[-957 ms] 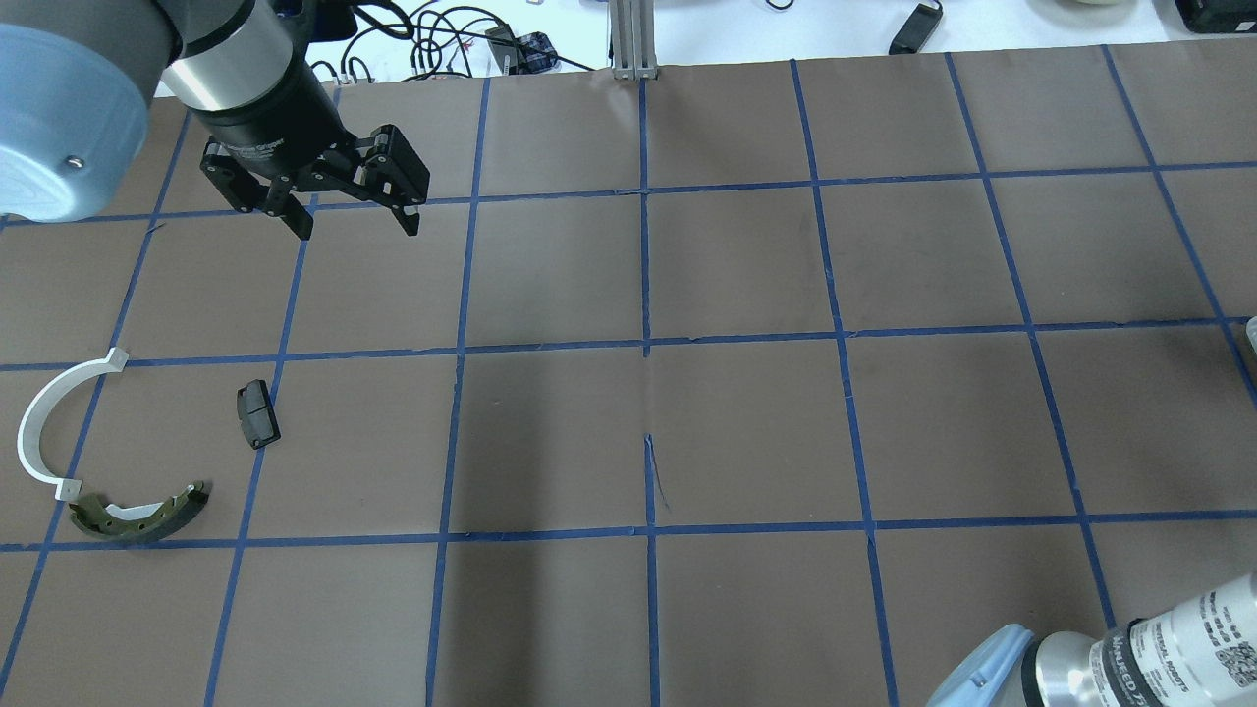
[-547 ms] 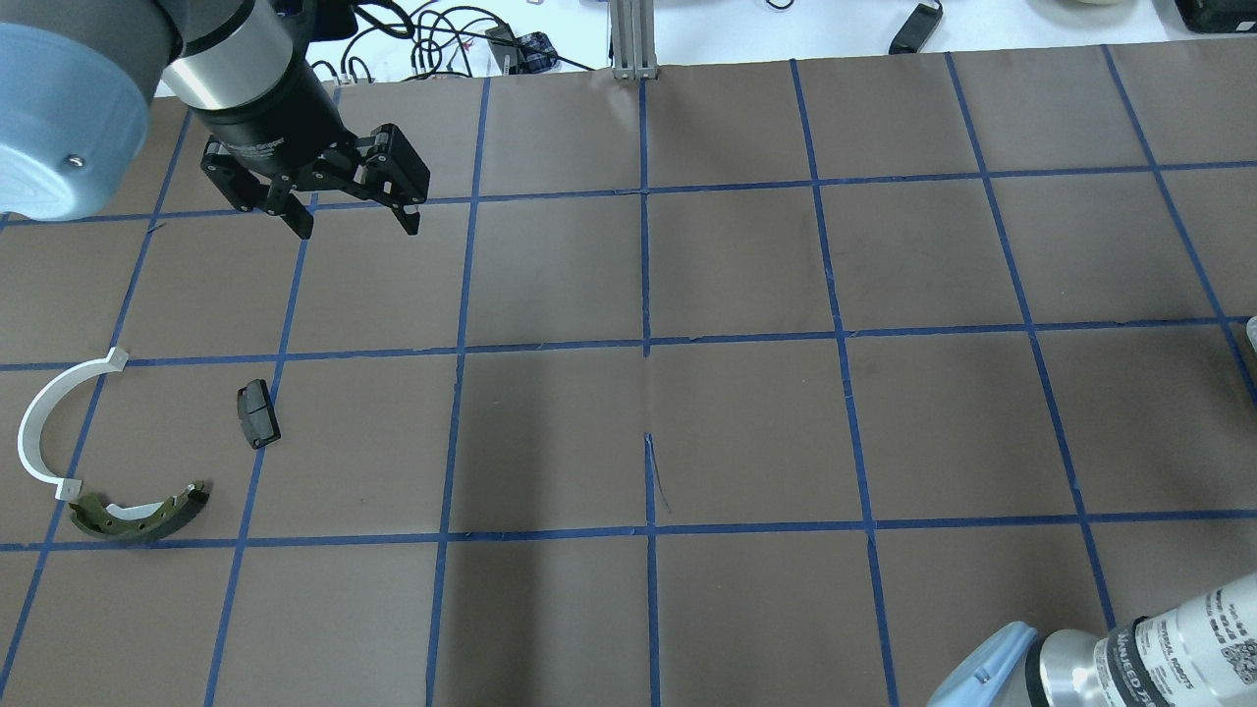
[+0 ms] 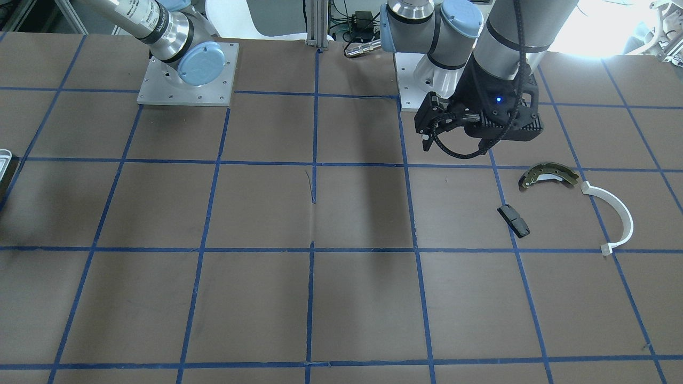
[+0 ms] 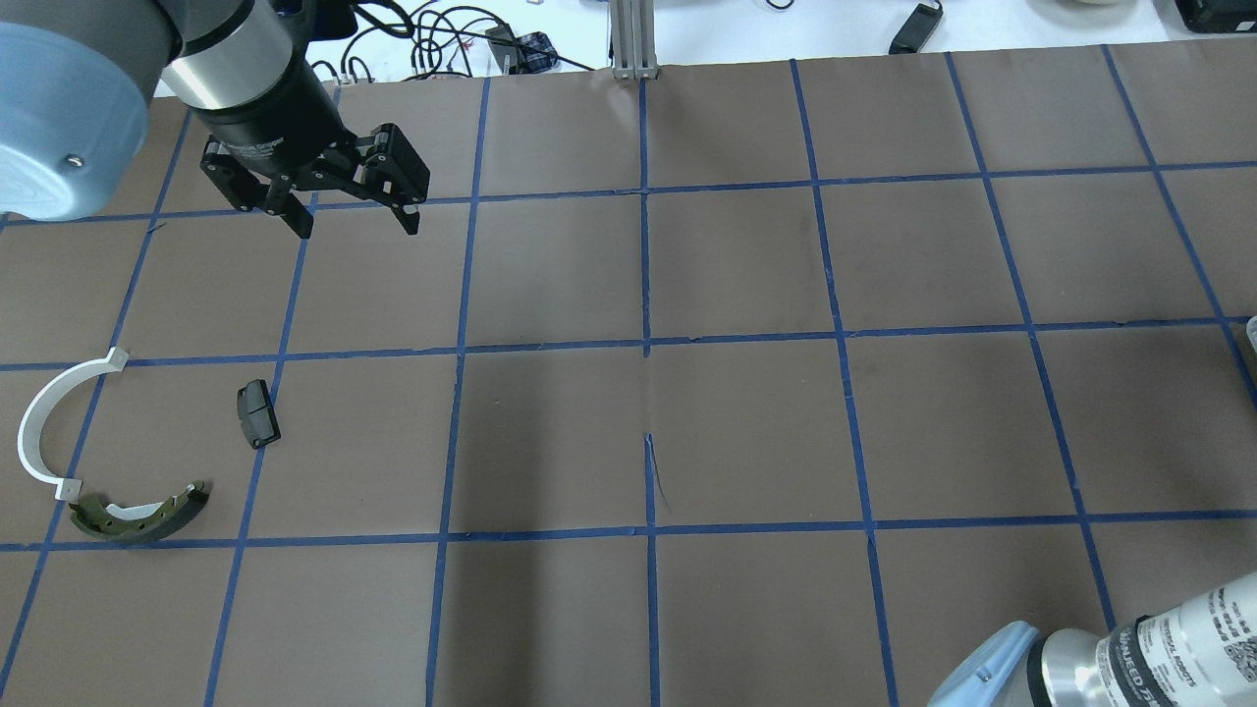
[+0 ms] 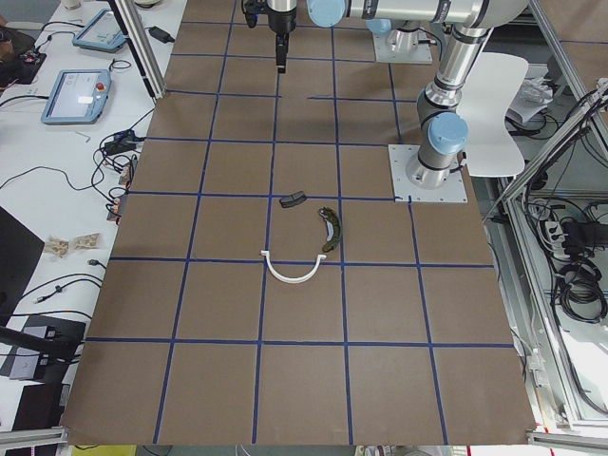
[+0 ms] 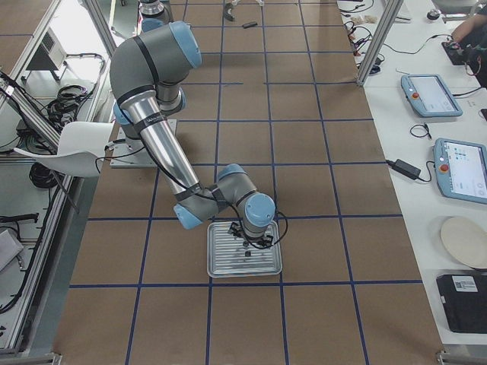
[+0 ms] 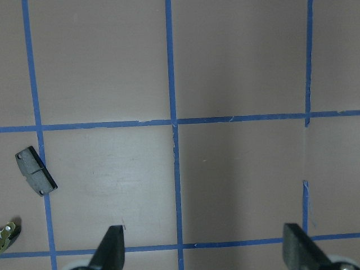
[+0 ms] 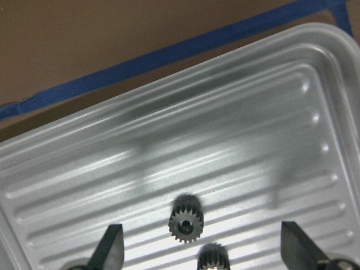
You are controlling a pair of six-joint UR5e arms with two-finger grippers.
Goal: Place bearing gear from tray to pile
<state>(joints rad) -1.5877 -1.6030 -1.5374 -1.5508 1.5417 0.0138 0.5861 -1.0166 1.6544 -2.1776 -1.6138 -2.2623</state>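
Right wrist-mounted view looks down past the spread fingers of the right claw point(image 8: 205, 247) onto the ribbed floor of the tray point(image 8: 253, 112). The bearing gear point(image 8: 185, 226) lies there between the fingers, touching neither, with a second gear point(image 8: 212, 260) just beside it. At the far end of the desk point(image 4: 746, 432) the left claw point(image 4: 356, 221) hangs spread and empty, near the pile point(image 4: 257, 413): brake shoe point(image 4: 137, 516), white arc point(image 4: 26, 432) and black block point(image 3: 513, 220).
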